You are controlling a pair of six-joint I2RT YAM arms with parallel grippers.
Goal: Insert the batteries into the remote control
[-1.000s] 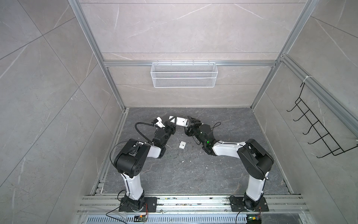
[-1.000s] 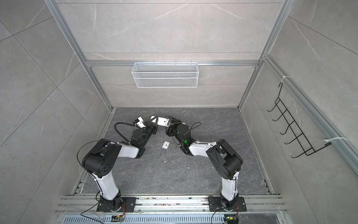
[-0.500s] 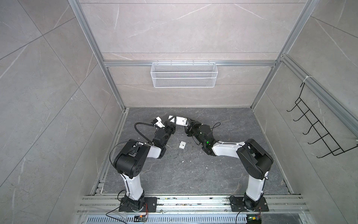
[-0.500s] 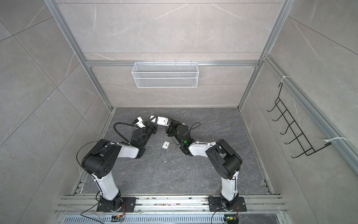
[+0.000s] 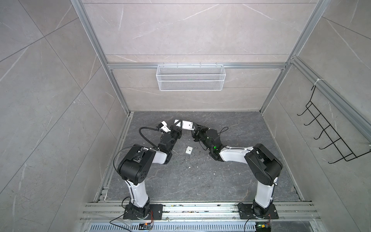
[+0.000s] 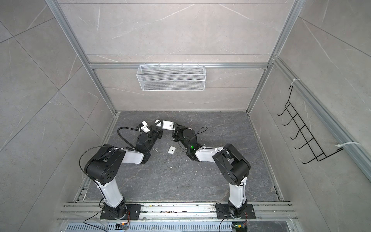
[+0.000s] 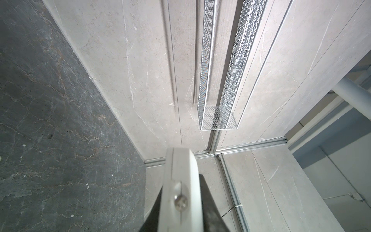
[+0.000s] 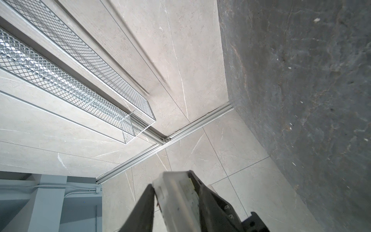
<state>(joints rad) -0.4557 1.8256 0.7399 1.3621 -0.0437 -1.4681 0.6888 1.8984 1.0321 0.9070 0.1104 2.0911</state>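
**Left gripper** (image 7: 180, 186): the black fingers (image 7: 210, 202) are closed against the two flat faces of the remote control (image 7: 180, 164). The remote is seen edge-on and is gripped at one end.

**Right gripper** (image 8: 172, 181): the fingers (image 8: 212, 200) are pressed against both sides of the remote's other end. No gap is seen between pads and casing.

**Remote control:** in both top views it is carried between the two sets of fingertips, bridged roughly level and lifted off the floor (image 5: 200, 180). Its long edges are left free.

**Below the fingers, toward the arm bases:** a small white cover plate (image 5: 189, 150) is laid flat on the dark stone. It sits between the two forearms and touches neither. White specks (image 5: 189, 167) are scattered further out on the floor.

**Beyond the fingertips:** a strip of bare floor is left before the back wall's lower edge.

**Above the fingers:** a white wire basket (image 5: 190, 80) is hung on the back wall, well apart from both grippers.

**Outward of the left fingers:** open floor is left up to the aluminium rail (image 5: 120, 144) at the side wall.

**Outward of the right fingers:** a wider stretch of floor is left open. A black hook rack (image 5: 331, 130) is mounted on that side wall, well apart.
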